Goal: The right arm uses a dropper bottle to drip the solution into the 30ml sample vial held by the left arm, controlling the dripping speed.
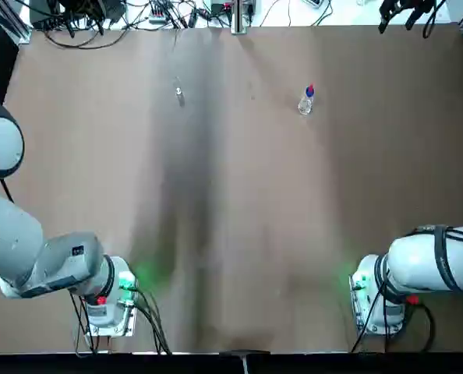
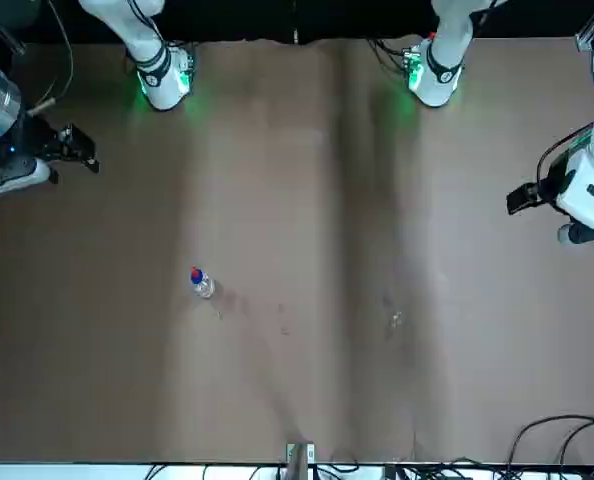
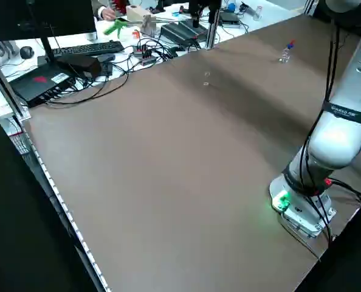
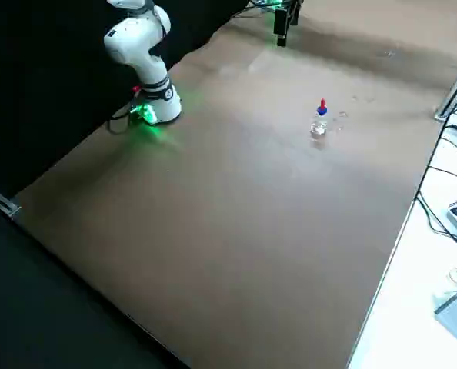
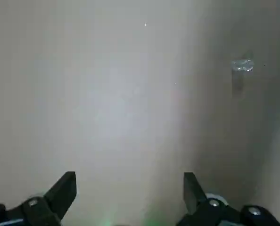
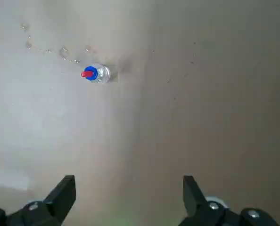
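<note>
A: Where do we stand? The dropper bottle [image 1: 306, 102] is upright on the far part of the table [image 1: 239, 234], on our right half, and the sample vial [image 1: 180, 95] is well apart from it on the left half, faint against the brown.

B: Neither is touched yet. The right gripper [image 6: 126, 200] hangs high with its fingers spread wide and empty, and so does the left gripper [image 5: 128, 197].

A: We judge both pieces light, hard and slick (glass, by the look), so they could tip or slide under a careless pinch.

B: Then we take the bottle by its clear round body below the blue collar, leaving the red top free. The vial we grip around its middle, gently, since it looks fragile.
</note>
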`<state>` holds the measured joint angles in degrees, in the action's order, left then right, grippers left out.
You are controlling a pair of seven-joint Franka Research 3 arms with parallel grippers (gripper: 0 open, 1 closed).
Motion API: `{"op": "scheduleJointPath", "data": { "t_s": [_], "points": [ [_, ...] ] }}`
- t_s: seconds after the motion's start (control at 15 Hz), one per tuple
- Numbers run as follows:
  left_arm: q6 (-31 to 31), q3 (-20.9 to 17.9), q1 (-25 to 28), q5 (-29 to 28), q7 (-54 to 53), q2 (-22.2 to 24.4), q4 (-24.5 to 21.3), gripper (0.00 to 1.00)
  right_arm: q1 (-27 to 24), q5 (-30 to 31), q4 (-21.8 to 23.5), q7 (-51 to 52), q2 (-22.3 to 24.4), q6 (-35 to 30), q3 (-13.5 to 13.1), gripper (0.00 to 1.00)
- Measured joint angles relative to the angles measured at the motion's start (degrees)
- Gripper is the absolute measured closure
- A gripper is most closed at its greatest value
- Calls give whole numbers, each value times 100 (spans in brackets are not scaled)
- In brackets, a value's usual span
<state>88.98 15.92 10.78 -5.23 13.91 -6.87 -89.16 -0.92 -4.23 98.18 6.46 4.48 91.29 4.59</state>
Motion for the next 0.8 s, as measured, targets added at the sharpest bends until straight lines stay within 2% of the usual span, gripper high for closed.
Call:
{"op": "scheduleJointPath", "data": {
  "t_s": [0.53,0.8],
  "points": [
    [-1,42,-41,0,0,-8,74,0,0,0,0,0,0,0,0,0],
    [89,7,2,0,-373,-248,51,0,0,0,0,0,0,1,-1,0]
  ]
}}
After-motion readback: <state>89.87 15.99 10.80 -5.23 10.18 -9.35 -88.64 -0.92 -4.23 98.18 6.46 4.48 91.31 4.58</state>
